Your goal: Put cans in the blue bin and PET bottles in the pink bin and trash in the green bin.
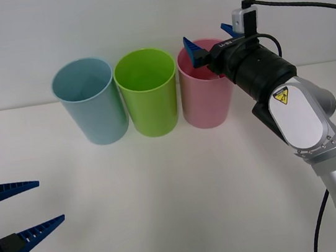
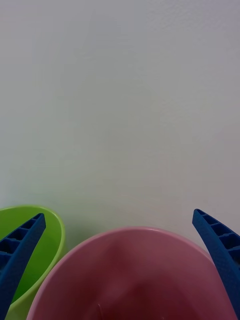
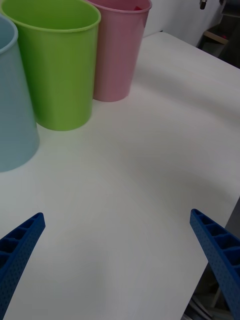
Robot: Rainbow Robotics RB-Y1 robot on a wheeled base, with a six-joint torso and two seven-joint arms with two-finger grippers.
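Tall glossy pink bin, seemingly upright

Silver-black arm, yellow warning sticker

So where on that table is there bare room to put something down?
Most of the white table in front of the bins lies bare, between the open left gripper and the right arm. It's crowded at the back: blue bin, green bin, pink bin, with the open right gripper above the pink one.
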